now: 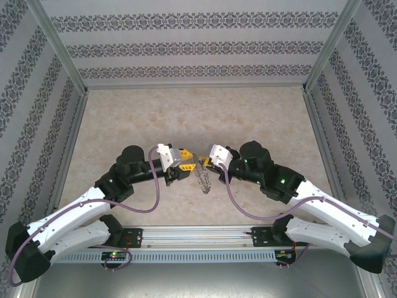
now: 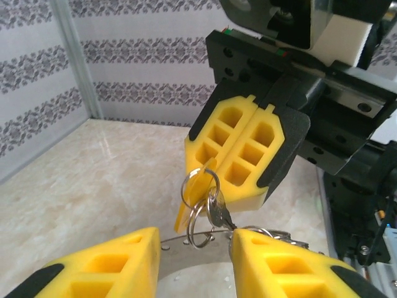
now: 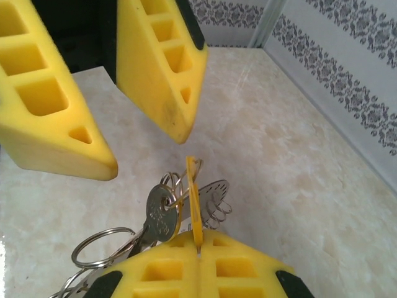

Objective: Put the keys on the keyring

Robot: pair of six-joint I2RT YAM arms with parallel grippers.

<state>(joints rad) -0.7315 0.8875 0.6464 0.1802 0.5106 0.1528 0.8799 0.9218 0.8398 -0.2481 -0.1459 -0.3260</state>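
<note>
Key point(image 3: 194, 200) in right claw point(image 3: 198, 241), keyring point(image 1: 203, 179) beside it.

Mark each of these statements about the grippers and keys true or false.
1. The right gripper is shut on the yellow key. True.
2. The left gripper is clamped on the silver key. False: its fingers stand apart, not closed on that key.
3. Both grippers meet near the middle of the table. True.
4. The yellow key lies flat on the table. False: it stands on edge, pinched at the right gripper's fingertips.
</note>
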